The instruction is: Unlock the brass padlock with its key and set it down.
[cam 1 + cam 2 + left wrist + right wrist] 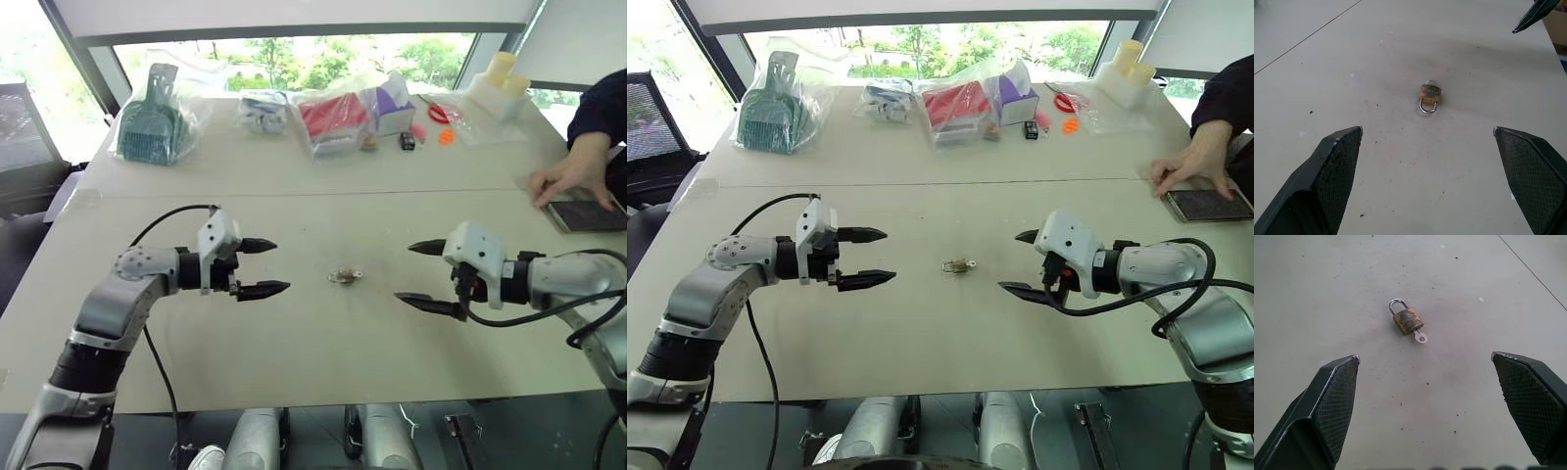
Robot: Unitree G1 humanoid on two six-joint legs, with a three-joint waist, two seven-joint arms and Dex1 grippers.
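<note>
Room: windows with green trees behind run along the far side of the scene.
Table [294,343]: wide pale top with a thin seam across it; faint dark specks show around the middle in the wrist views.
Far edge clutter: a green scoop in a clear bag [152,116] at the robot's left, then a red packet in plastic [333,117], a purple-and-white box [394,108], a small dark box [407,140] and pale foam blocks [500,83] toward the right.
Person: a hand [573,176] in a dark sleeve rests at the table's right edge, fingers on a dark tablet [588,215].
Left gripper [265,267]: hangs above the table to the left of the lock, pointing toward it, fingers spread wide and holding nothing.
Right gripper [419,274]: mirrors it from the right, also spread wide and empty; one of its fingertips shows in a corner of the left wrist view.
Brass padlock [1408,319]: lies flat on the bare table midway between the two grippers, well apart from both; the head views give it as a small yellowish speck [958,265], while the wrist views show a worn brass body with the silvery shackle seated at both ends.
Key [1420,336]: sticks out of the lock's base opposite the shackle, its round bow resting on the table; clear from the right wrist, a small glint [1429,82] from the left wrist.
</note>
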